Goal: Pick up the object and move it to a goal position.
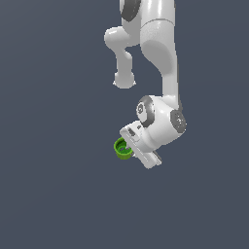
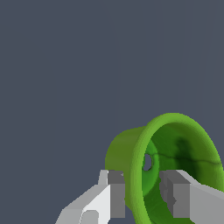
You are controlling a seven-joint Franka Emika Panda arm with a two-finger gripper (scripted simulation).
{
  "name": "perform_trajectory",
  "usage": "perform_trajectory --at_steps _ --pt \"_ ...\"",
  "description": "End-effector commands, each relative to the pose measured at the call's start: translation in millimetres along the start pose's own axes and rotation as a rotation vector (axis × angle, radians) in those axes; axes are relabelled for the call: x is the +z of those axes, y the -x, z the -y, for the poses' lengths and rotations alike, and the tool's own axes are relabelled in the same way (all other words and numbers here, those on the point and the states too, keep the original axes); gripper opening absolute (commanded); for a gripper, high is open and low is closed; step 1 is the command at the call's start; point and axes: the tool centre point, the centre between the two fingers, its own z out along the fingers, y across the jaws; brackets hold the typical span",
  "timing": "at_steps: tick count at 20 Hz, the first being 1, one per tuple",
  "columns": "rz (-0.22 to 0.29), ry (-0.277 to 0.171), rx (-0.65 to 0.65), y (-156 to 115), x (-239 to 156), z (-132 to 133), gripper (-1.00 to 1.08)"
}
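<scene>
We are observing the white Panda arm (image 1: 165, 63) reaching down over a plain grey surface (image 1: 53, 194). The end effector (image 2: 142, 197) is gripping the green cup (image 2: 175, 162) by its wall: in the wrist view, one grey finger pad (image 2: 116, 194) is pressing the outside and the other is sitting inside the rim. In the exterior view, the cup (image 1: 122, 148) is lying at the end effector's tip (image 1: 127, 144), on the exterior view's left of the white hand. We are noting a small hole in the cup's bottom.
</scene>
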Motion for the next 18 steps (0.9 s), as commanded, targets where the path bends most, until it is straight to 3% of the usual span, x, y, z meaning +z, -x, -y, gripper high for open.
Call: perform_trajectory --at_steps 1,8,18 --pt "-0.001 -0.001 0.001 0.1 -0.6 -7.1 -1.0" --pt "0.001 -0.002 0.0 4.6 0.9 -39.6 -1.0" --pt "0.003 -0.002 -0.002 13.0 4.1 -108.2 -1.0"
